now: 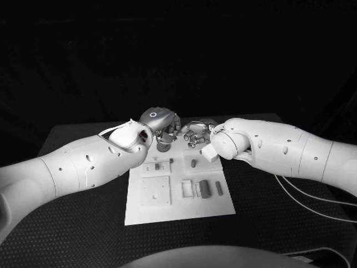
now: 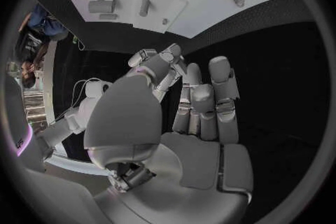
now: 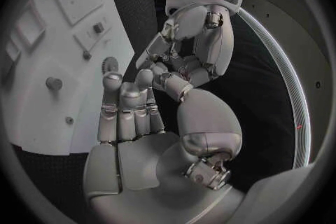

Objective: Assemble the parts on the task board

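Just the dark, textured surface (image 1: pixel 82 223) under everything, plus a couple of thin pale cables (image 1: pixel 307 198) trailing across it over on the right side.

I take this for a robot lab or test cell, not a home or a shop. What I work on is a black table (image 1: pixel 82 223) with a dimpled mat surface, and in its middle lies a white task board (image 1: pixel 178 207), a purpose-made plate with small parts (image 1: pixel 202 188) set in recesses. Around the table everything is dark, like a curtained-off bench. Loose cables (image 1: pixel 307 204) trail over the mat just right of the task board. In the left wrist view, beyond the table's edge, people (image 2: pixel 31 47) stand near what looks like equipment, though it is too small to make out.
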